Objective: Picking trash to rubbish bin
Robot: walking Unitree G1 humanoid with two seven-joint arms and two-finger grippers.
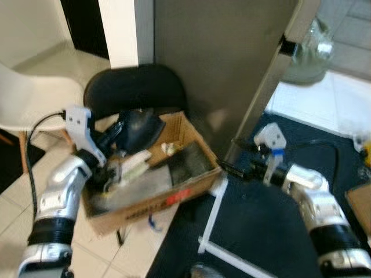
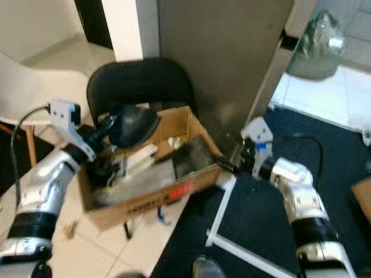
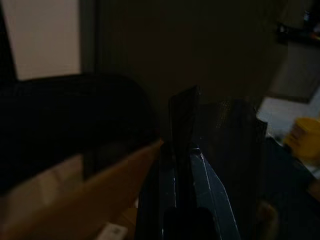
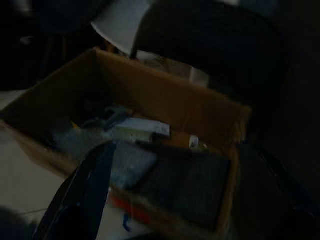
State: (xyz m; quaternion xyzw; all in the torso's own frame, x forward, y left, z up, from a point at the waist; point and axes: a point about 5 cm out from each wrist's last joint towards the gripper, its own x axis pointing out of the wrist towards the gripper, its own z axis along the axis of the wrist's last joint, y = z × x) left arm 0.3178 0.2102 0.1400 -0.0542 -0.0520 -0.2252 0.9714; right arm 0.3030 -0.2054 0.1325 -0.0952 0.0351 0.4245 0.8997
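Cardboard box (image 1: pixel 152 204) (red print, unreadable) holds trash.

Tiled floor (image 1: pixel 104 255): cardboard box (image 1: pixel 152 204) w/ trash on black chair, dark mat (image 1: pixel 261 226) beside.

I'm seeing the open cardboard box (image 1: pixel 152 204) sitting between my left end effector (image 1: pixel 110 139) and right end effector (image 1: pixel 227 168), holding white paper scraps (image 1: pixel 134 164) and dark trash (image 1: pixel 188 163).

place: home interior | floor: pale tiles (image 1: pixel 116 249) beside a dark blue mat (image 1: pixel 261 226) | furniture: white chair (image 1: pixel 29 98), black chair (image 1: pixel 136 87) | clutter: cardboard box (image 1: pixel 145 202) of rubbish, clear plastic bag
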